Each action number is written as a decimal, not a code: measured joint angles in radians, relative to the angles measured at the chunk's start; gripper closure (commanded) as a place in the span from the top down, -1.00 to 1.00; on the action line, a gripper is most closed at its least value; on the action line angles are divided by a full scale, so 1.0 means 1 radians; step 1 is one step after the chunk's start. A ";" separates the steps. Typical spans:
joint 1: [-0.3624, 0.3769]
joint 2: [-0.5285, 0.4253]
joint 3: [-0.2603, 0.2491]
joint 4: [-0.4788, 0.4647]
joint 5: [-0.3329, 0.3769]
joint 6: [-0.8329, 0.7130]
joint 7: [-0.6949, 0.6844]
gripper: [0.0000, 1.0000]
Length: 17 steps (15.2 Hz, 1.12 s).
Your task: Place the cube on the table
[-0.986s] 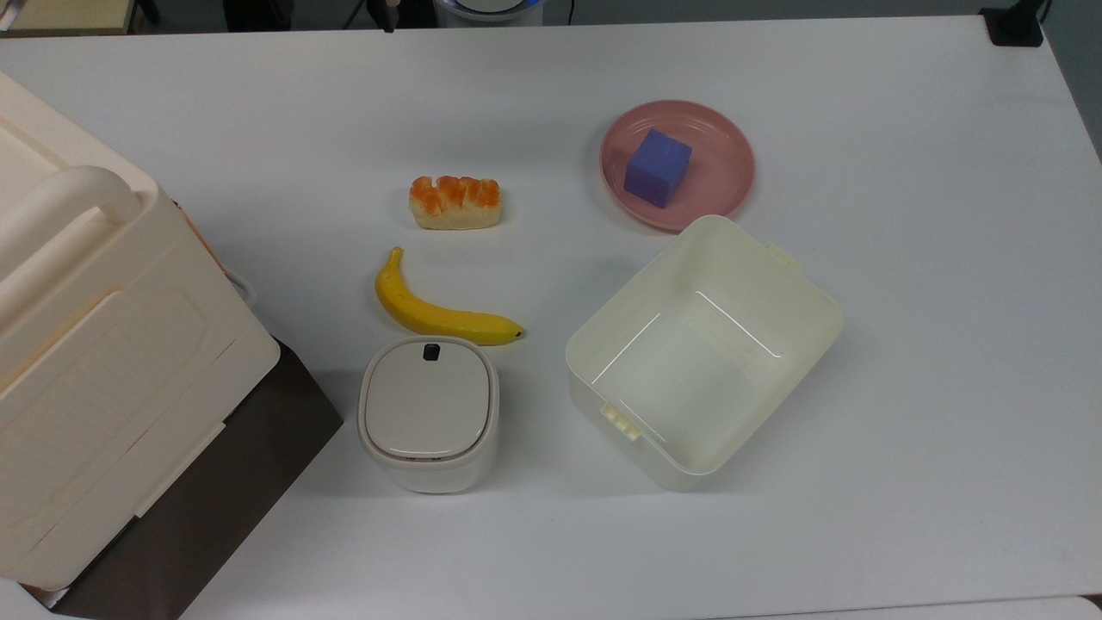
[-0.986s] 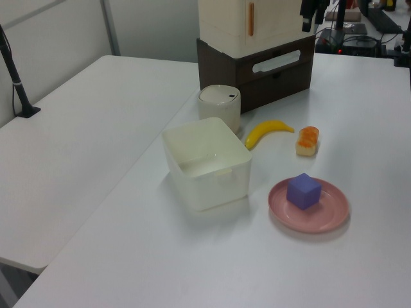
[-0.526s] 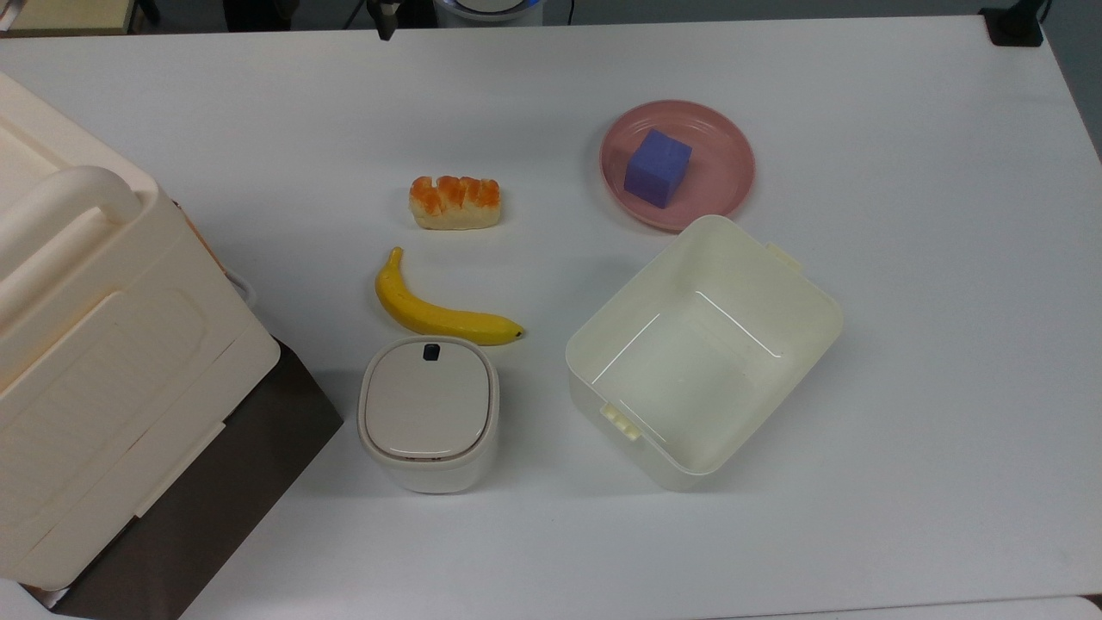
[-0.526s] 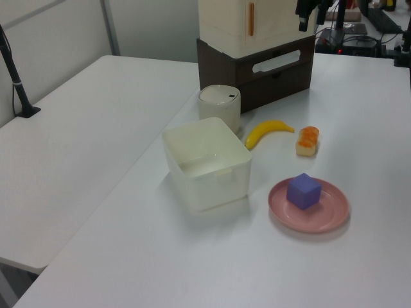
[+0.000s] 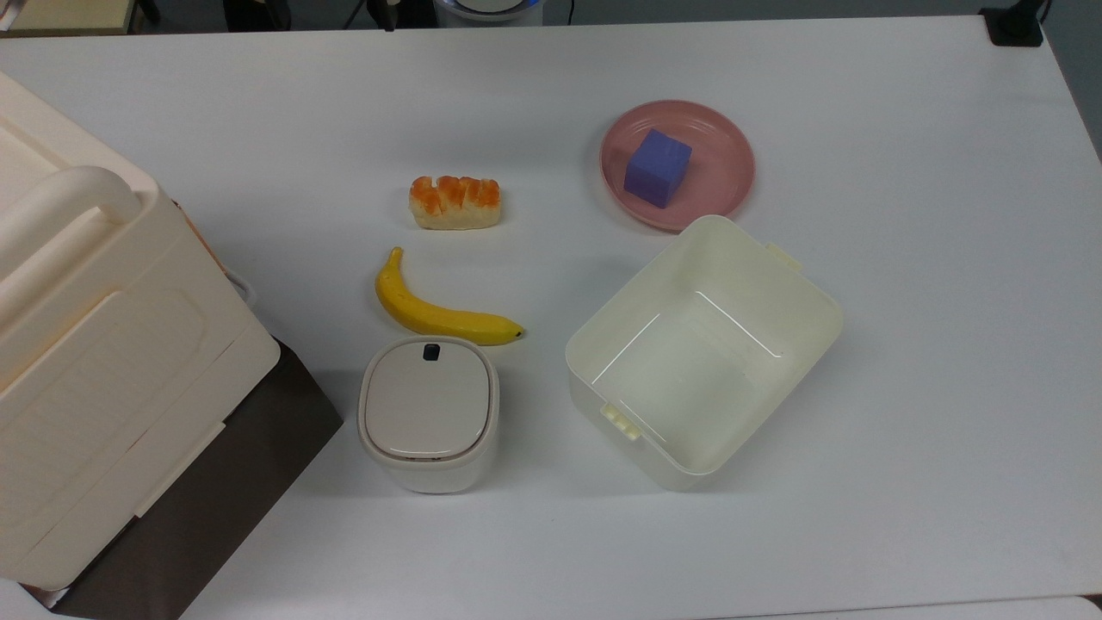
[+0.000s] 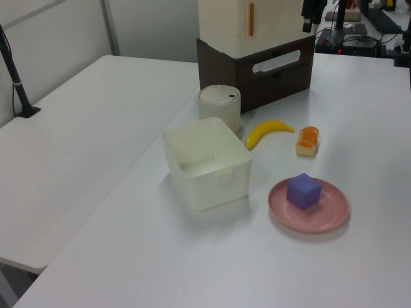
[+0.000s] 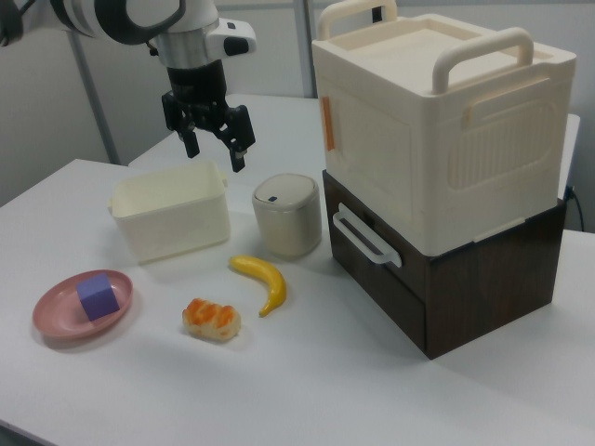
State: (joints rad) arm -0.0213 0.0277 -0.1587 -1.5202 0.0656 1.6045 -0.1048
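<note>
Task not started: cube (image 5: 658,168) sits on pink plate (image 5: 723,185), upper right of top view. End effector (image 7: 213,141) w/ fingers spread, empty, high above tabletop (image 5: 930,344). Pick & place both left.

arm: white and black Panda arm (image 7: 139,19) reaches in from the right view's upper left, wrist turned downward
gripper: black two-finger gripper (image 7: 216,149) hangs in the air, pointing down
fingers: spread apart, nothing between them; the right view's right finger (image 7: 239,151) hangs lower
</note>
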 measured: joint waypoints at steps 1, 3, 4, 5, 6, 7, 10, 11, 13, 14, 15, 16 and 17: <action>0.000 0.000 -0.001 0.000 0.000 -0.004 -0.007 1.00; 0.000 0.000 -0.001 0.000 -0.001 -0.030 -0.012 1.00; 0.000 0.000 -0.001 0.000 -0.001 -0.039 -0.012 1.00; 0.000 0.000 -0.001 0.000 -0.001 -0.042 -0.012 1.00; 0.000 0.000 0.000 0.000 -0.001 -0.043 -0.012 1.00; 0.000 0.000 0.002 0.000 -0.001 -0.043 -0.012 1.00; 0.004 0.001 0.007 -0.005 -0.008 -0.046 -0.014 1.00; 0.005 0.002 0.014 -0.010 -0.012 -0.050 -0.022 1.00; 0.005 0.003 0.043 -0.025 -0.022 -0.053 -0.029 1.00; 0.006 0.003 0.063 -0.038 -0.028 -0.054 -0.029 1.00; 0.006 0.004 0.083 -0.054 -0.031 -0.054 -0.029 1.00; 0.007 0.006 0.104 -0.071 -0.032 -0.054 -0.028 1.00; 0.008 0.007 0.124 -0.085 -0.033 -0.054 -0.023 1.00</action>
State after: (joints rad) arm -0.0130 0.0350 -0.0347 -1.6054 0.0330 1.5507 -0.1275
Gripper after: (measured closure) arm 0.000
